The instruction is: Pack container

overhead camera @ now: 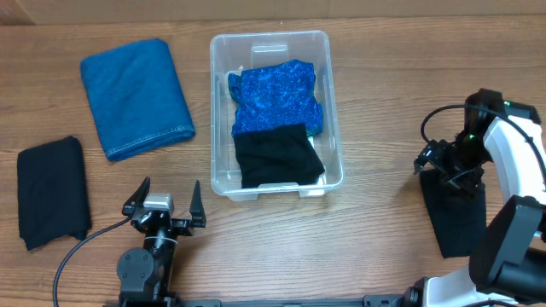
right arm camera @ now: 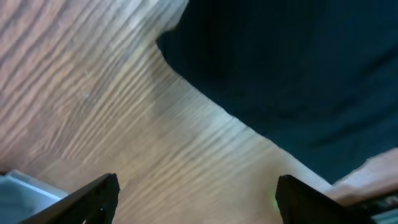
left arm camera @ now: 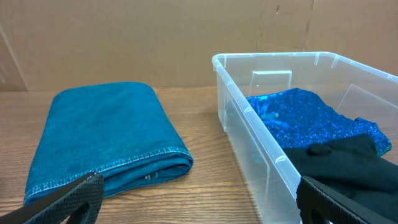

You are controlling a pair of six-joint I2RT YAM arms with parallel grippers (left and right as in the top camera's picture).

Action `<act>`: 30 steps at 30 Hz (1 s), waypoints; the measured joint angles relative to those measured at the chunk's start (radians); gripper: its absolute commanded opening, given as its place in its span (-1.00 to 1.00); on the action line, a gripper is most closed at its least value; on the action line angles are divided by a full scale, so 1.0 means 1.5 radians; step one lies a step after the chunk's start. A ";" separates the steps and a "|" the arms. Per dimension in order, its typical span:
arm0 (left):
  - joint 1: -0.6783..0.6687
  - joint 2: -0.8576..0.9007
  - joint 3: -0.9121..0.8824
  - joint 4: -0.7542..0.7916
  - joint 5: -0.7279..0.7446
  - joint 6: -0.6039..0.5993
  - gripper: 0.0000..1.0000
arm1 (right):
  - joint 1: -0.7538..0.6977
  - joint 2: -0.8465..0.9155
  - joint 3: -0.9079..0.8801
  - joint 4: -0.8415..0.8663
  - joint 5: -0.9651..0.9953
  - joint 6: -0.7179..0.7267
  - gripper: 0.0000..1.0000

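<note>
The clear container (overhead camera: 223, 102) stands at the table's middle and holds a sparkly blue cloth (overhead camera: 280, 95) and a black cloth (overhead camera: 278, 155). It also shows in the left wrist view (left arm camera: 249, 118). My left gripper (overhead camera: 164, 207) is open and empty, near the front edge, left of the container's front corner. My right gripper (overhead camera: 445, 166) is open and empty, just above the far end of a dark folded cloth (overhead camera: 457, 217) at the right. That cloth fills the upper right of the right wrist view (right arm camera: 292, 68).
A folded teal towel (overhead camera: 135, 95) lies left of the container, also in the left wrist view (left arm camera: 102, 134). A folded black cloth (overhead camera: 53, 192) lies at the far left. Bare wood lies between the container and the right arm.
</note>
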 measured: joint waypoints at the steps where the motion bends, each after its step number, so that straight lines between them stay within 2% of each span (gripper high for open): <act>1: 0.000 0.000 0.000 0.000 0.000 0.000 1.00 | 0.000 0.000 -0.009 0.010 0.000 0.004 0.70; 11: 0.000 0.000 0.000 0.000 0.000 0.000 1.00 | 0.000 0.000 -0.107 0.105 0.010 0.017 0.83; 12: 0.000 0.000 0.000 0.000 0.000 0.000 1.00 | 0.000 0.000 -0.113 0.111 0.010 0.017 0.92; 16: 0.000 0.000 0.000 0.000 0.000 0.000 1.00 | 0.000 0.000 -0.141 0.151 0.062 0.016 0.95; 23: 0.000 0.000 0.000 0.000 0.000 0.000 1.00 | 0.000 0.000 -0.144 0.205 0.132 -0.088 1.00; 30: 0.000 0.000 0.000 0.000 0.000 0.000 1.00 | 0.000 0.000 -0.145 0.226 0.176 -0.117 1.00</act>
